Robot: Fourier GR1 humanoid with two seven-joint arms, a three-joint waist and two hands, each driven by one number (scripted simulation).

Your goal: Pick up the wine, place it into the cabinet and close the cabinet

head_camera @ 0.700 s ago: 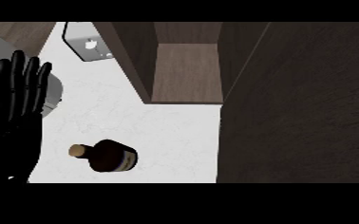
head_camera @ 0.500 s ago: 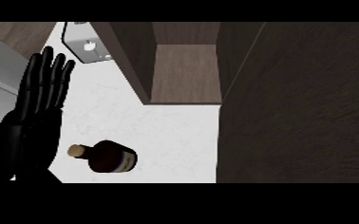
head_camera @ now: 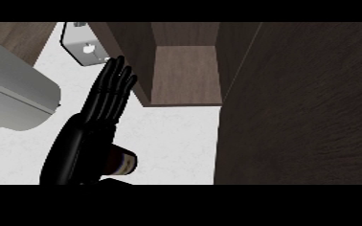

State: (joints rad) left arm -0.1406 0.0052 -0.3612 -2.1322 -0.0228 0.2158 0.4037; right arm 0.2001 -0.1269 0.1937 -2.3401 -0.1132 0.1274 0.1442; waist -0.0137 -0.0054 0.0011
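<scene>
One wine bottle (head_camera: 125, 162) is seen on the white counter (head_camera: 176, 139) near the lower edge, mostly hidden by the left hand (head_camera: 84, 141). Only its dark body end shows, turned rightward; its neck is covered, so its long axis cannot be told. The one hand is held flat, fingers (head_camera: 113, 86) straight, nothing grasped. One open cabinet (head_camera: 184, 76) is seen beyond, its dark door (head_camera: 290, 115) at the right. A grey appliance (head_camera: 25, 98) is placed left.
</scene>
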